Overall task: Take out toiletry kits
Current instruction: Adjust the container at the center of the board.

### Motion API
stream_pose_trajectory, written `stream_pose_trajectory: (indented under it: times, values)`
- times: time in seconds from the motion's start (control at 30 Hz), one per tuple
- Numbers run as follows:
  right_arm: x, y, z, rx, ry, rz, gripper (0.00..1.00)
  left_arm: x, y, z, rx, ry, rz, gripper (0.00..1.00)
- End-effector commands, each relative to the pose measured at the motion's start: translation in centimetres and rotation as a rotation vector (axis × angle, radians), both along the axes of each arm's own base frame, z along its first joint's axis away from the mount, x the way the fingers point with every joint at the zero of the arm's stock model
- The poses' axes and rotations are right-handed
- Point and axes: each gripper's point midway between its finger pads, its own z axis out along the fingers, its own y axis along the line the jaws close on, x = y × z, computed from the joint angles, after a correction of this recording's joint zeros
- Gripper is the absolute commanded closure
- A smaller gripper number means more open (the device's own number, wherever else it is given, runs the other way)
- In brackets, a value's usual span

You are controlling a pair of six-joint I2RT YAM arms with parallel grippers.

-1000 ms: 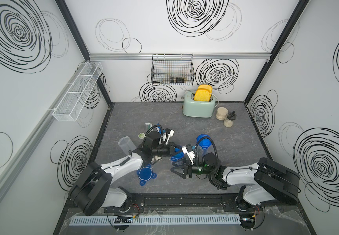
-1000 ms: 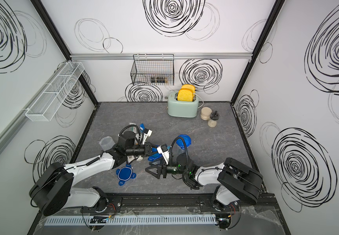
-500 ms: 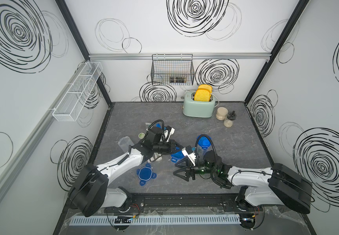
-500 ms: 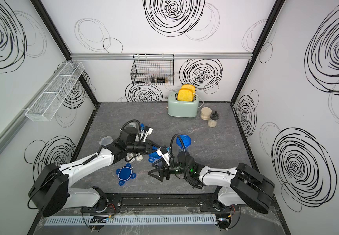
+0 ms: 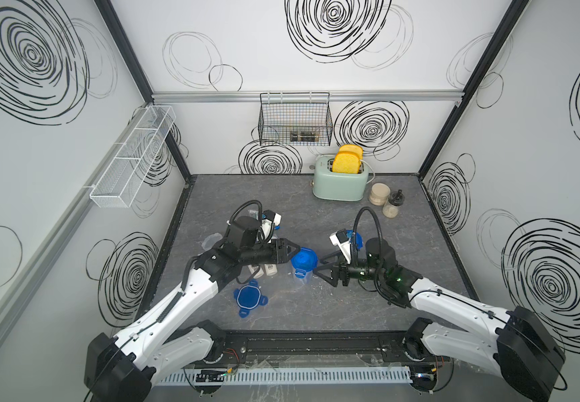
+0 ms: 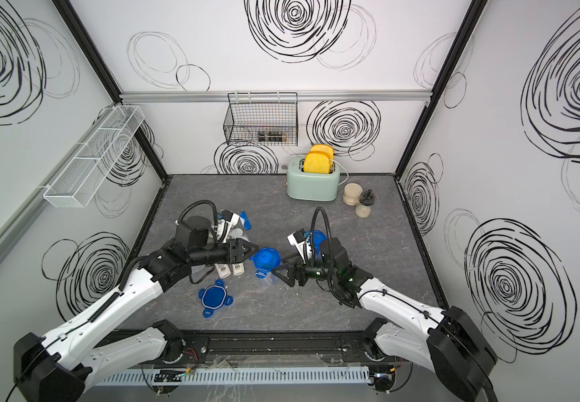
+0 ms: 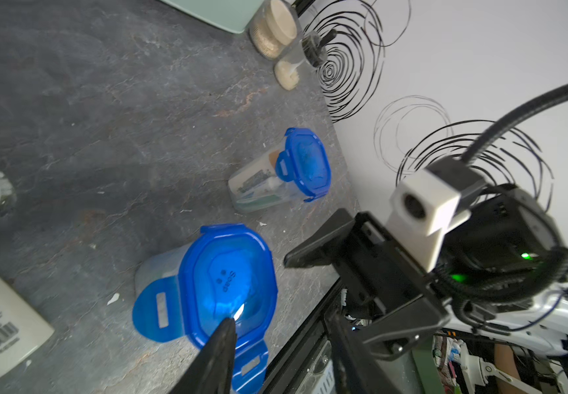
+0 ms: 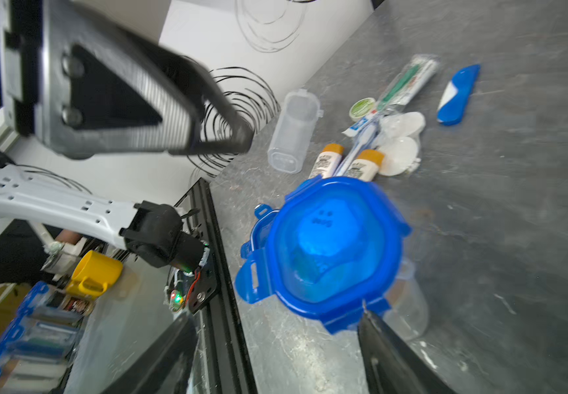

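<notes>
Two robot arms flank a blue-lidded jar standing mid-table, its lid tabs flipped outward. The left gripper, jaws apart and empty, hovers with a fingertip over the lid. The right gripper, likewise open and empty, sits just beside the jar's wall. One toiletry kit already lies unpacked beside an empty jar; another shows inside a second jar, lidded. A clean lift likely calls for the right jaws bracing the body low while the left pinches the lid's rim and pulls straight up.

place: lab test cell | evidence: swirl-marked wall panels, aluminium rail, toaster
</notes>
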Motion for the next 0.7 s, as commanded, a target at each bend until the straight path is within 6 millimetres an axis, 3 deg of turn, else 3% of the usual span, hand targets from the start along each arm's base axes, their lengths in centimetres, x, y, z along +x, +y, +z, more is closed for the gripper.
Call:
stream_pose_trajectory:
  times: [0.0,0.23,0.43,0.67]
  values:
    - [0.9,-0.5,-0.6,-0.054,0.001,-0.043,0.22,-0.8,0.7,-2.8,0.064,0.054,-0.001,0.5]
    - [0.8,0.8,-1.2,-0.062,0.026,0.025,0.23,-1.1,-0.9,-4.0,0.033,0.092,-0.053,0.52]
    - [0.7,1.4,-1.0,-0.059,0.013,0.06,0.24,-1.0,-1.1,-4.9,0.051,0.106,-0.059,0.54]
    - [-1.6,2.1,-0.8,-0.052,0.001,0.135,0.26,0.2,-0.9,-5.1,0.097,0.091,-0.042,0.55]
